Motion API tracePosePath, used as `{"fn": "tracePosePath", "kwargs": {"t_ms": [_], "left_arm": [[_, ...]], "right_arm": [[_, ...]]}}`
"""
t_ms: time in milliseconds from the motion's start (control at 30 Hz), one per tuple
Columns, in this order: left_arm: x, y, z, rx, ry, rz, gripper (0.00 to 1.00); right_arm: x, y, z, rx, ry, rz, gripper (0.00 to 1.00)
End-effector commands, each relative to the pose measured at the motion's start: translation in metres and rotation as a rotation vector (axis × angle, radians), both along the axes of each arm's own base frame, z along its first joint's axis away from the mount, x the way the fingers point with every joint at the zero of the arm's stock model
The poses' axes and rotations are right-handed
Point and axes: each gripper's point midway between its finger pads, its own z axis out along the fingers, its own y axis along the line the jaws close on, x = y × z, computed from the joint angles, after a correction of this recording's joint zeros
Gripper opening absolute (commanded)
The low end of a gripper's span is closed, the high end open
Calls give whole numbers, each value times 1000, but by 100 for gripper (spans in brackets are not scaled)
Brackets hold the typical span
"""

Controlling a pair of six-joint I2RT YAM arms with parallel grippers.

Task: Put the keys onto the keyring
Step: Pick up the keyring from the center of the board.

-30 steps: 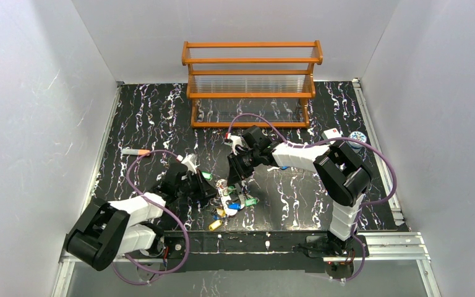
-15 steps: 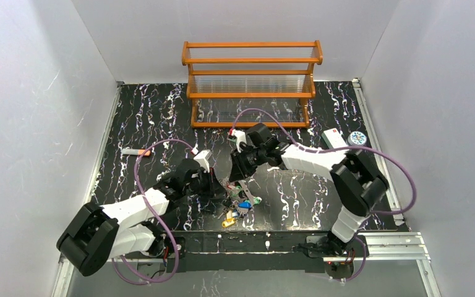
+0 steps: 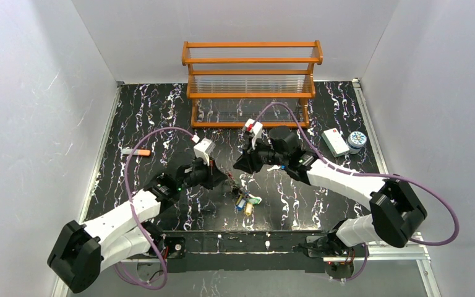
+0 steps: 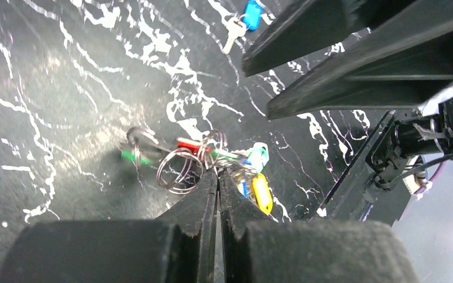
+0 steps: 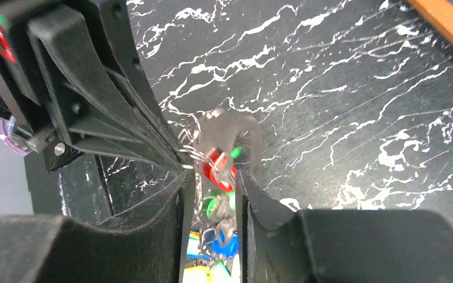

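Threading step in hand, judged part done. The left gripper [image 4: 215, 177] is pinched tight on what appears to be the keyring [image 5: 245, 122], held low over the marbled table [image 3: 321, 192]. The keys [image 3: 245, 202] bunch beneath it, between the two arms and near the front edge. The right gripper [image 5: 213, 175] stands narrowly parted just short of the red-tagged key [image 5: 212, 165], with no firm pinch evident. The next move calls for fine alignment, as the fingertips nearly meet. Free room lies toward the wooden rack [image 3: 252, 83].
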Motion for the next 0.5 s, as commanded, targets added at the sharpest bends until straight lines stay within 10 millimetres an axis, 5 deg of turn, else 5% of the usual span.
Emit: {"fn": "tracePosePath", "kwargs": {"t_ms": [0,133,467], "left_arm": [[0,-10,52,-60,-222,-111,0],[-3,-10,65,-69,-283,-144,0],[-10,-13,70,-71,-295,-200,0]], "right_arm": [[3,1,40,157,-226,18,40],[-9,-9,56,233,-386,62,39],[-59,-8,49,250,-552,416,39]]}}
